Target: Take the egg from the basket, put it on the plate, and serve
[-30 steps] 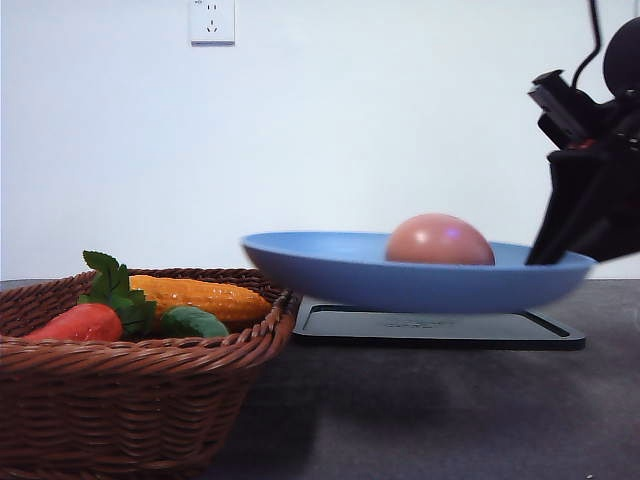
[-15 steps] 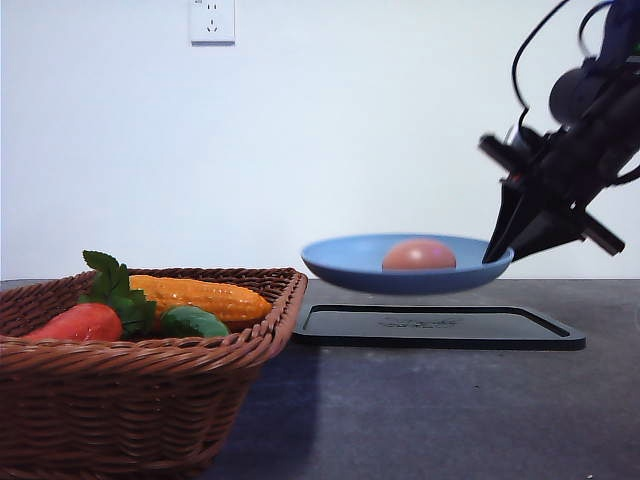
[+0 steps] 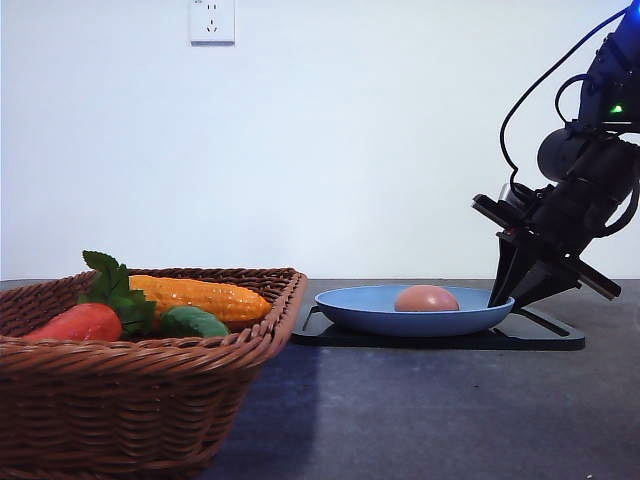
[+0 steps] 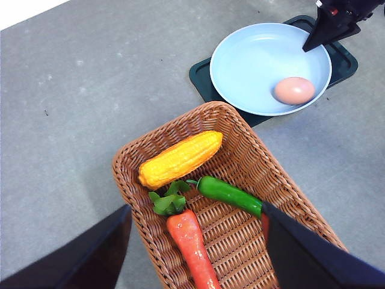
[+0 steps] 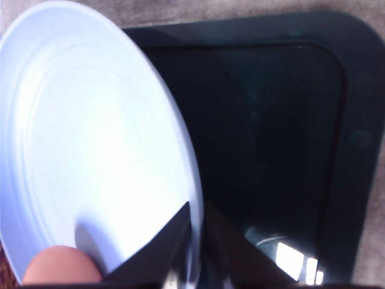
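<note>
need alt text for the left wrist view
A light blue plate holding an egg sits on a black tray, the right gripper at its rim. Nearer, a wicker basket holds corn, a green pepper and a carrot.

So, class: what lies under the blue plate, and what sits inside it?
Under the plate is a black tray; its middle is covered by the plate. Inside rests the egg. The right hand grips the plate's rim.
</note>
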Motion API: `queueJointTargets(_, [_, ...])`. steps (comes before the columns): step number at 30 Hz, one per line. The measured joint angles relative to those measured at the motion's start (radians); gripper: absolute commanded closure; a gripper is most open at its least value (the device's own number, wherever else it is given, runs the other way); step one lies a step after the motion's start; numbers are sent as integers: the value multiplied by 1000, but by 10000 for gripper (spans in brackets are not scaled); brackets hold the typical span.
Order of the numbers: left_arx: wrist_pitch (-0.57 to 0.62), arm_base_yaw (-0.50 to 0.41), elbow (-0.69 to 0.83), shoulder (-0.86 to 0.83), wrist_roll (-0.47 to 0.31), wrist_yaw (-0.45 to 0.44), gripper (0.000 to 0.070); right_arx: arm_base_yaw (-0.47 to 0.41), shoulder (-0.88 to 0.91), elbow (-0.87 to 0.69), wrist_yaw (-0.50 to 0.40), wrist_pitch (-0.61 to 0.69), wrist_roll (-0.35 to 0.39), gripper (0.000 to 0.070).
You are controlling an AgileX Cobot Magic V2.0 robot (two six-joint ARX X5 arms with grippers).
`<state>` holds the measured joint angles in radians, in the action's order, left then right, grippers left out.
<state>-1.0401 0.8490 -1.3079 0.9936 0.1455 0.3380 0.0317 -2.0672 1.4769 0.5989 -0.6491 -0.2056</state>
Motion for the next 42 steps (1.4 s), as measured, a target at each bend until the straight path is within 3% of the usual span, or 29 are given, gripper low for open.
queueJointTargets(3, [4,0,0,0,0,0,281,-2,0,1,0,1,0,419])
queueJointTargets(11, [4,-1,0,11,0,0,282,-20,11,9,-1,0,0,420])
queueJointTargets(14, [5,-9,0,32,0,0,316,-37,53,9,-2,-22,0,435])
queueJointTargets(17, [10,-24,0,62,-1,1,402,-51,129,9,-4,-51,6,502])
queueJointTargets(22, [42,-59,0,113,-13,1,643,-58,267,9,-5,-117,41,677])
queueJointTargets(24, [63,-74,0,135,-31,1,700,-50,320,9,-12,-153,69,700])
queueJointTargets(33, [162,-198,1,166,-116,1,700,95,547,6,-238,-309,163,700])
queueJointTargets(38, [216,-300,49,142,-139,-11,700,207,691,-61,-325,-272,178,700])
queueJointTargets(42, [298,-353,150,60,-149,-73,700,298,817,-176,-415,-177,182,700])
